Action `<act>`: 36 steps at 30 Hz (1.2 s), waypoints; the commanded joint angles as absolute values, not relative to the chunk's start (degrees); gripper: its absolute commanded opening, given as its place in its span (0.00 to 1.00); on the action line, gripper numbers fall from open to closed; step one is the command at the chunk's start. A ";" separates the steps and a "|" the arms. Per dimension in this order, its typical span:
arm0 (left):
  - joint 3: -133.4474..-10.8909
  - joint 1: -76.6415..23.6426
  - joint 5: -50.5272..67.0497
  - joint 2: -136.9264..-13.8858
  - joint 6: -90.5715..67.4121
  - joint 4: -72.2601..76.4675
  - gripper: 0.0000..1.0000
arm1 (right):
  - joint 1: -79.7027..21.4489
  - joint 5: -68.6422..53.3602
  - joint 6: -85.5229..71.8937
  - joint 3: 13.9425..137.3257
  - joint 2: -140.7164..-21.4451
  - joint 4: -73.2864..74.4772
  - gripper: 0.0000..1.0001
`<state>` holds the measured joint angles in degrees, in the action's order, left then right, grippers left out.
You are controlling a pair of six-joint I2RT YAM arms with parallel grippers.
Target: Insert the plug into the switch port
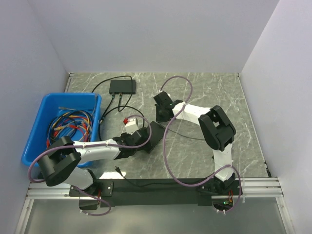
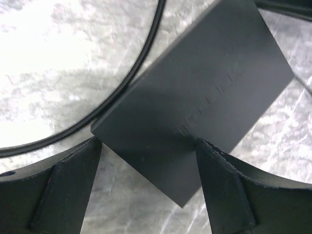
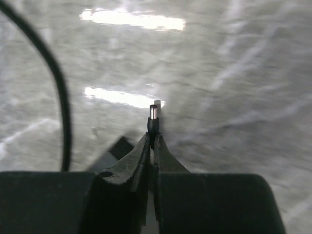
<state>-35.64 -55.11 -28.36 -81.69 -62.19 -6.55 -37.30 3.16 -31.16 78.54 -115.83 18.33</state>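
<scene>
My right gripper (image 3: 153, 141) is shut on the plug (image 3: 153, 118), a small dark barrel with a metal tip that sticks out past the fingertips over the marble table. In the top view the right gripper (image 1: 159, 118) hangs just beyond a small black box (image 1: 157, 135). My left gripper (image 1: 145, 137) is open at that box. In the left wrist view both fingers (image 2: 222, 180) stand open about the near end of the box (image 2: 195, 92), which has faint raised lettering. The left gripper (image 2: 148, 144) straddles the box's near corner. No port row shows on it.
A second small black box (image 1: 122, 87) with cables plugged in lies at the back. A blue bin (image 1: 44, 109) of coloured wires stands on the left. Thin black cables (image 2: 131, 83) loop over the table (image 1: 214, 87). A loose cable end (image 1: 117, 169) lies near the arm bases.
</scene>
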 commanded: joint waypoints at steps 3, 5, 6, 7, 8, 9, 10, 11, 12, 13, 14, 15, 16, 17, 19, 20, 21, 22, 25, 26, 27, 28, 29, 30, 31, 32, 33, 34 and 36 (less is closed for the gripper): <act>-33.49 -54.58 -28.84 -82.52 -61.87 -5.19 0.84 | -32.35 10.10 -28.30 78.31 -106.09 23.63 0.00; -33.84 -54.58 -28.30 -82.88 -62.14 -5.27 0.83 | -31.56 11.94 -27.25 77.70 -102.76 24.60 0.00; -33.84 -54.67 -28.04 -82.53 -62.14 -5.80 0.83 | -31.38 13.69 -26.99 77.43 -101.61 25.65 0.00; -33.84 -54.75 -27.95 -81.92 -62.05 -5.89 0.82 | -31.29 14.49 -26.37 76.39 -99.25 26.01 0.00; -33.75 -54.76 -27.95 -80.35 -61.70 -6.06 0.82 | -31.29 15.28 -26.19 75.59 -98.01 26.36 0.00; -33.75 -54.76 -28.12 -79.38 -61.53 -7.02 0.82 | -31.29 16.08 -26.10 74.54 -96.69 26.54 0.00; -33.84 -54.76 -28.65 -78.23 -61.18 -7.47 0.82 | -31.29 16.34 -26.02 72.10 -94.07 26.54 0.00; -34.19 -54.76 -29.00 -75.79 -60.30 -8.17 0.82 | -31.29 16.43 -26.02 70.59 -92.83 26.28 0.00; -34.28 -54.76 -29.61 -74.37 -59.95 -8.78 0.82 | -31.29 16.26 -26.02 69.01 -91.51 26.02 0.00; -34.45 -54.76 -31.01 -72.96 -59.33 -10.18 0.82 | -31.38 15.39 -26.19 65.25 -89.06 25.06 0.00; -34.63 -54.76 -31.90 -70.08 -57.85 -10.54 0.83 | -31.29 14.86 -26.45 63.30 -87.82 24.44 0.00; -34.72 -54.76 -32.69 -68.83 -56.79 -10.81 0.83 | -31.29 14.24 -26.63 61.28 -86.58 23.74 0.00; -34.80 -54.67 -33.57 -67.51 -55.73 -10.98 0.84 | -31.20 13.02 -27.15 57.78 -84.75 22.77 0.00; -34.72 -54.67 -35.23 -65.15 -52.94 -10.46 0.85 | -31.29 12.49 -27.51 56.27 -83.77 22.24 0.00; -34.02 -54.41 -35.68 -63.12 -49.24 -7.75 0.86 | -31.46 10.91 -28.30 51.80 -81.05 20.31 0.00; -33.14 -53.88 -34.47 -61.63 -44.78 -3.64 0.86 | -31.46 8.55 -28.47 50.46 -80.43 19.61 0.00; -32.61 -53.27 -33.41 -61.35 -42.65 -1.34 0.86 | -31.64 7.92 -28.65 49.32 -79.64 18.64 0.00; -32.35 -51.43 -32.53 -61.17 -41.15 -0.36 0.87 | -31.90 7.48 -29.00 47.57 -78.41 18.28 0.00; -30.77 -46.52 -25.07 -61.08 -35.61 8.50 0.88 | -32.61 3.44 -28.83 44.14 -75.25 15.83 0.00; -29.28 -44.93 -22.09 -61.08 -33.86 10.87 0.88 | -32.96 2.38 -28.74 43.25 -74.36 15.30 0.00; -28.40 -43.35 -16.49 -61.17 -33.23 16.29 0.88 | -33.13 0.20 -28.48 42.37 -73.40 14.60 0.00; -27.69 -40.72 -14.00 -61.43 -32.87 18.35 0.88 | -33.22 -1.30 -27.95 40.36 -71.21 13.02 0.00; -26.55 -39.30 -12.06 -62.31 -32.52 20.11 0.88 | -33.31 -2.19 -27.69 39.47 -70.23 12.57 0.00; -26.11 -38.07 -7.86 -62.75 -32.43 23.78 0.88 | -33.57 -4.11 -27.42 38.59 -69.18 11.44 0.00; -25.49 -35.88 -6.08 -63.36 -32.34 25.47 0.87 | -33.66 -5.00 -26.73 36.93 -67.17 10.99 0.00; -24.27 -34.99 -4.41 -64.50 -32.34 27.66 0.87 | -33.84 -5.88 -26.54 36.13 -66.28 10.55 0.00; -23.65 -34.11 -2.39 -65.21 -32.43 29.51 0.87 | -34.10 -6.50 -26.46 35.43 -65.49 10.20 0.00; -23.12 -32.97 -0.46 -65.82 -32.52 33.27 0.86 | -34.10 -8.24 -26.80 34.20 -64.17 9.33 0.00; -21.80 -32.35 1.66 -68.20 -33.13 36.55 0.86 | -34.19 -9.75 -27.42 33.40 -63.20 8.27 0.00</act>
<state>-23.22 -33.47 -7.29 -66.19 -34.63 24.34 -33.65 -5.23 -27.55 34.74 -65.43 12.97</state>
